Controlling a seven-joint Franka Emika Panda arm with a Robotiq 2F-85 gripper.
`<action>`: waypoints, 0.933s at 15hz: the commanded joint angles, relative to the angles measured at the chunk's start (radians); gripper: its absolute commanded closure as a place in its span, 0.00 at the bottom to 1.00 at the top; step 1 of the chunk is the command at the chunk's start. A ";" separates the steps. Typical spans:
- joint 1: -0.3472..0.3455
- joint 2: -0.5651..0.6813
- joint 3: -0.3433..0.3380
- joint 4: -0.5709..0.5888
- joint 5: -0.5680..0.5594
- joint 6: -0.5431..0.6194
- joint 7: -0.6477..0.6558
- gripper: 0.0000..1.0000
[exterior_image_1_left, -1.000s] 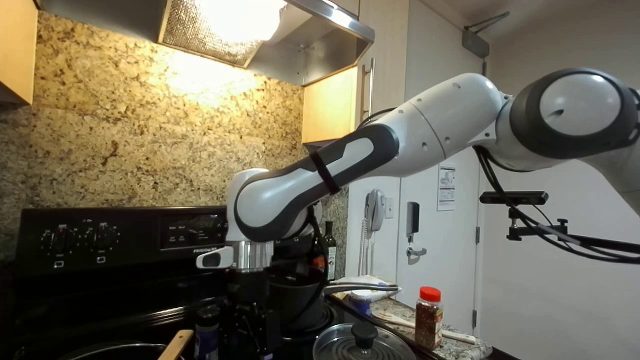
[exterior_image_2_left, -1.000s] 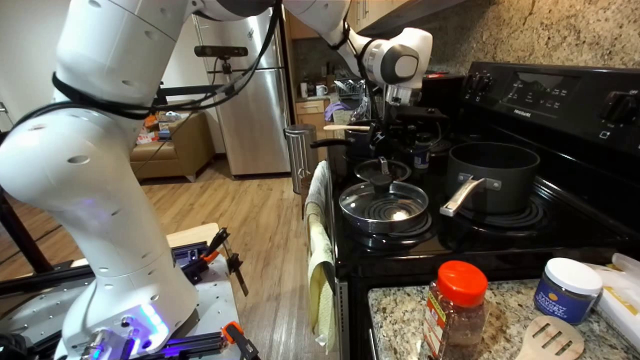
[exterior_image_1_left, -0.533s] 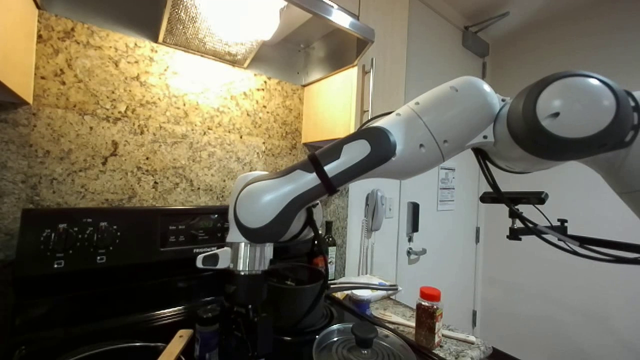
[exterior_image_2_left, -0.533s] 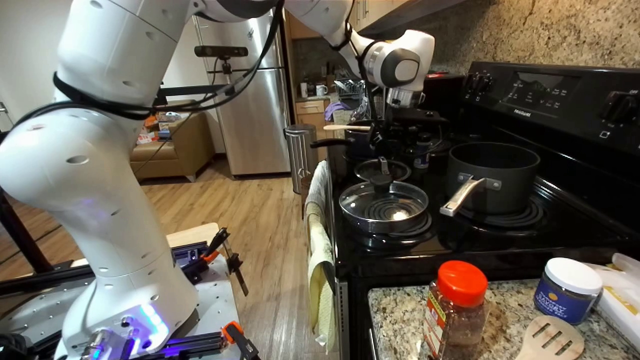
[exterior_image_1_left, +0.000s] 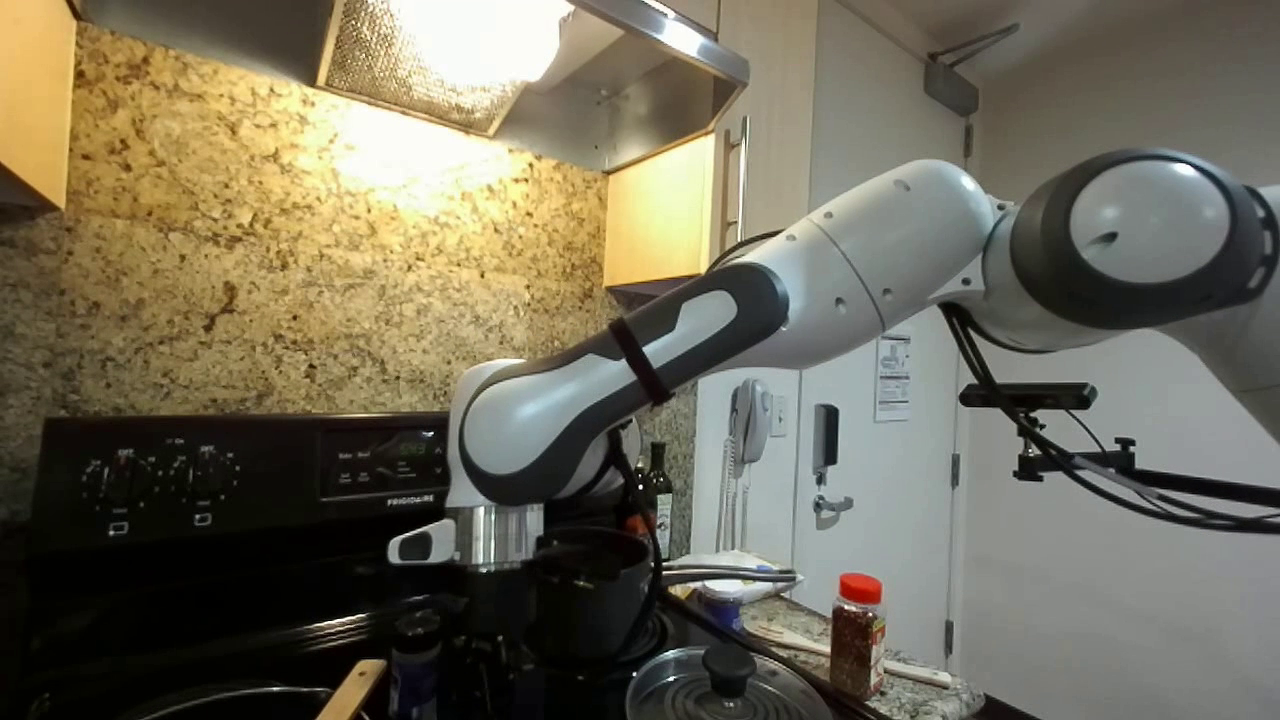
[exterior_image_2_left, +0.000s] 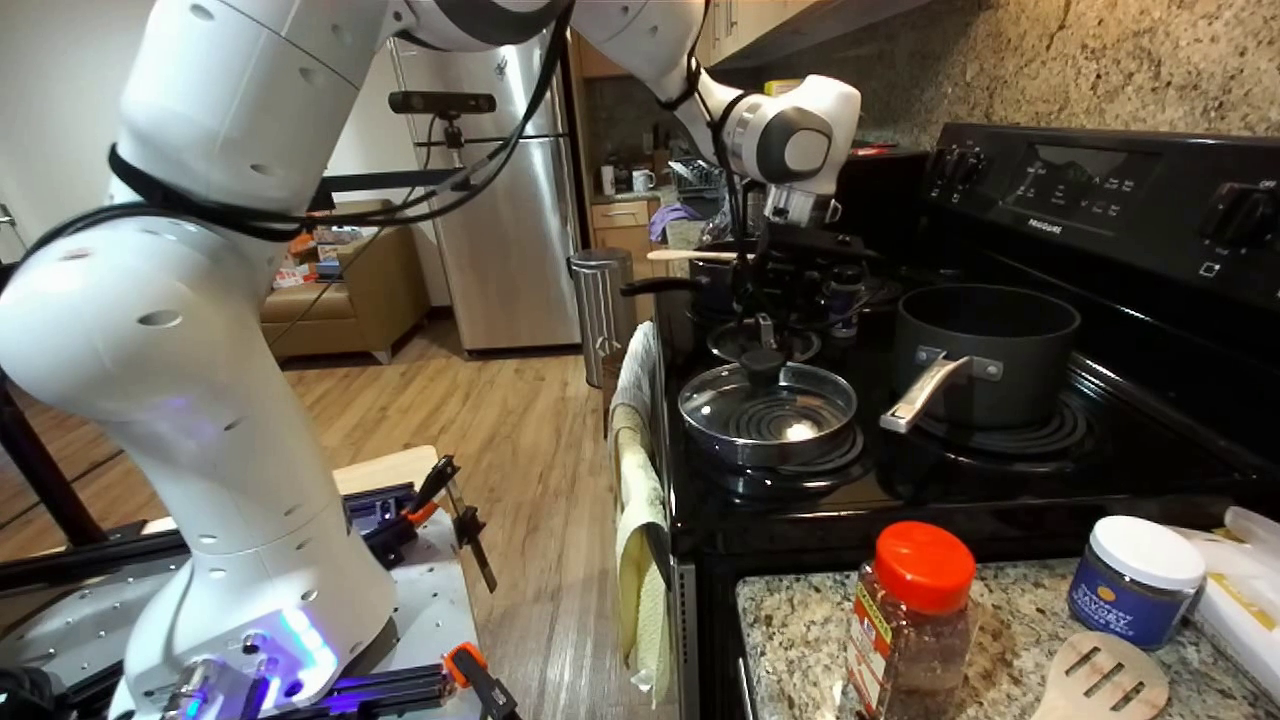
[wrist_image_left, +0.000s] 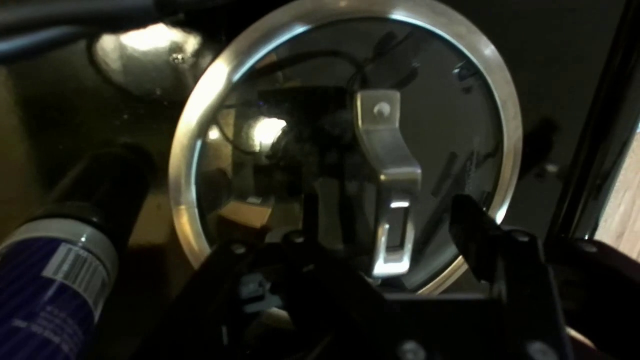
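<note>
One lid hdl (wrist_image_left: 397, 187), jaws apart — lower now

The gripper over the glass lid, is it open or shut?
The gripper is open: in the wrist view, its fingers stand apart, with the metal handle showing between them.

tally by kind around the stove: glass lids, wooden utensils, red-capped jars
Glass lids: 2 (metal-handled lid, black-knobbed lid)
Wooden utensils: 2 (slotted spatula, plain-handled utensil with its working end hidden)
Red-capped jar: 1
Total: 5
</note>
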 joint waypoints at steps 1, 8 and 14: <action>-0.002 0.007 0.010 0.016 -0.024 -0.029 0.023 0.60; -0.003 -0.022 0.008 0.003 -0.030 -0.041 0.023 0.99; -0.008 -0.096 0.016 -0.027 -0.028 -0.092 0.007 0.95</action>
